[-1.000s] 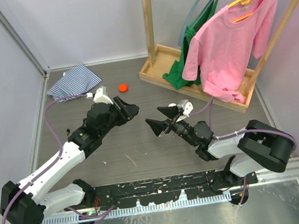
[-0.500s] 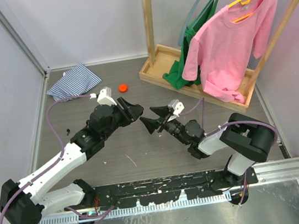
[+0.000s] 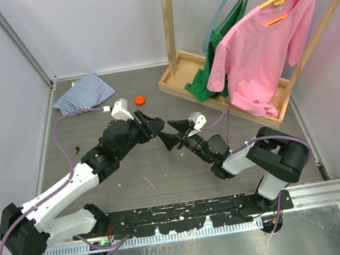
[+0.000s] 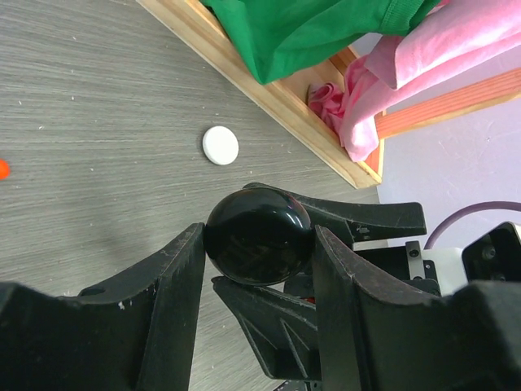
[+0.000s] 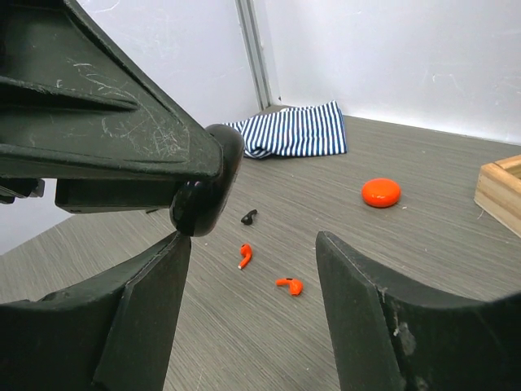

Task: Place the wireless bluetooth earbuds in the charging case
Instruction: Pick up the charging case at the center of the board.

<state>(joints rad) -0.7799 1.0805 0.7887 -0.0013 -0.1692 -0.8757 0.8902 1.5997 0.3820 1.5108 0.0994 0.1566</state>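
A grey wood-grain counter [image 3: 163, 169] fills the overhead view. Beyond the right hand stands a wooden clothes rack [image 3: 179, 78] with a pink T-shirt [image 3: 261, 51] and a green garment [image 3: 200, 86] hanging from it. A crumpled blue-and-white striped cloth [image 3: 83, 92] lies on the counter well beyond the left hand. The two arms reach toward each other over the middle of the counter, fingertips almost meeting. The left hand [image 3: 154, 126] is closed on a glossy round black puck, judged to be the charging case [image 4: 259, 236], pinched across its width and held in the air. Whether its lid is up cannot be told. The right hand [image 3: 166, 132] is spread wide and holds nothing, with the case just ahead of one of its fingertips. An orange puck [image 5: 381, 192] sits on the counter well beyond the right hand, and a white puck [image 4: 221, 146] lies ahead of the left hand near the foot of the rack. The smallest things lie on the counter below and just ahead of the open right hand: one black earbud [image 5: 249, 216] and two red-orange earbuds [image 5: 244, 255], near each other but apart. They are likely very light, hard and smooth, so they could skid or flick away under a fingertip. A sound hold would probably be a gentle pinch across the bulb with the stem left free, so the stem can go into the case first.
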